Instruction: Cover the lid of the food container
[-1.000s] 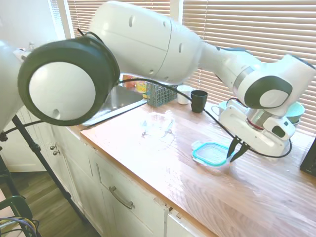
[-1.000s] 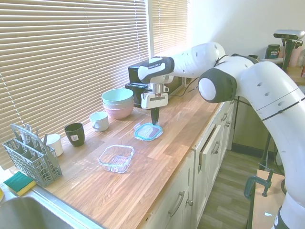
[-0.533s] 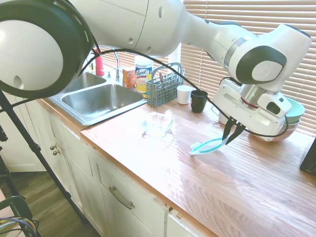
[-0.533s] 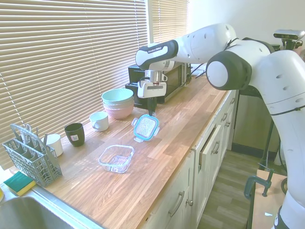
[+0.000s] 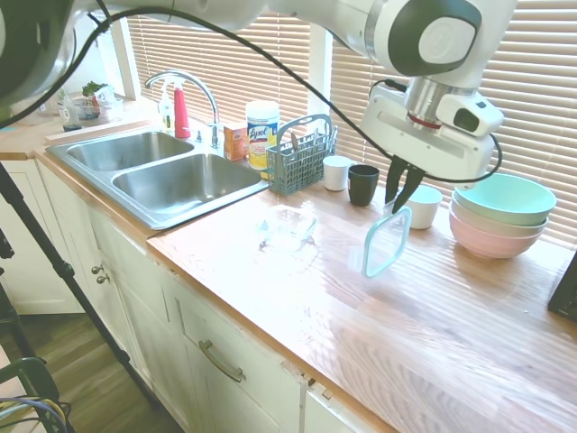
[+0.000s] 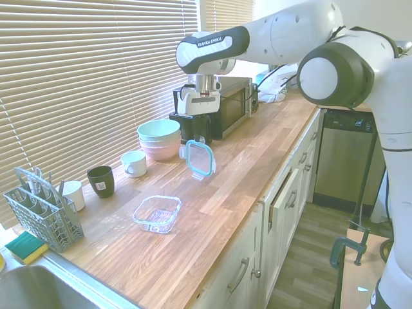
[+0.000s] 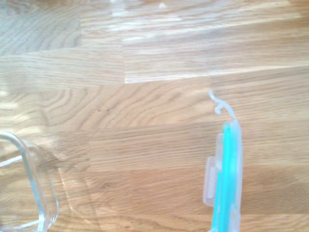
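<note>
First exterior view: gripper (image 5: pixel 400 197) pinched on top edge of lid (image 5: pixel 387 242), lid hanging near-vertical above wooden counter (image 5: pixel 424 316). Food container (image 5: pixel 288 225) sits apart, uncovered.

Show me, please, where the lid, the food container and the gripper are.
lid (image 5: pixel 387 242), first exterior view, clear panel.
food container (image 6: pixel 157 213), second exterior view, clear bottom.
gripper (image 5: pixel 401 200), first exterior view, between the fingertips.
</note>
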You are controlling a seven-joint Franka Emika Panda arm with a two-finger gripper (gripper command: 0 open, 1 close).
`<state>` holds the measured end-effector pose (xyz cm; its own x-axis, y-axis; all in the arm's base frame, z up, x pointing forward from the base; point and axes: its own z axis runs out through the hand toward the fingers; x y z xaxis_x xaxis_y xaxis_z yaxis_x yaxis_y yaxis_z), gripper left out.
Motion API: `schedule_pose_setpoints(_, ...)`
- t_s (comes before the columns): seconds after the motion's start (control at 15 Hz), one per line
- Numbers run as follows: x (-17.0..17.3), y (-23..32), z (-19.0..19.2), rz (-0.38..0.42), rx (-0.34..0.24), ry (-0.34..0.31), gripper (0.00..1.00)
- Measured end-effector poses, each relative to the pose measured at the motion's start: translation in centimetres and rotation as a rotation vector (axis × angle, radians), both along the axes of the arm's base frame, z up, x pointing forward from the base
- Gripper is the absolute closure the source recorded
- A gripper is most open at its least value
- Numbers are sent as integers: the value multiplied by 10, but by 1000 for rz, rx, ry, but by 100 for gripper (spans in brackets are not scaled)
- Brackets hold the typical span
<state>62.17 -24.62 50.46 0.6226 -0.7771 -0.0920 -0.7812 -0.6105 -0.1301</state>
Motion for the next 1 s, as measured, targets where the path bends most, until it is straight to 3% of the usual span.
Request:
schedule_pose_setpoints(0.53, 13, 116, 32, 94, -150, 23, 100)
schedule_pose_setpoints(1.0, 19, 163, 26, 175, -246, 48, 100)
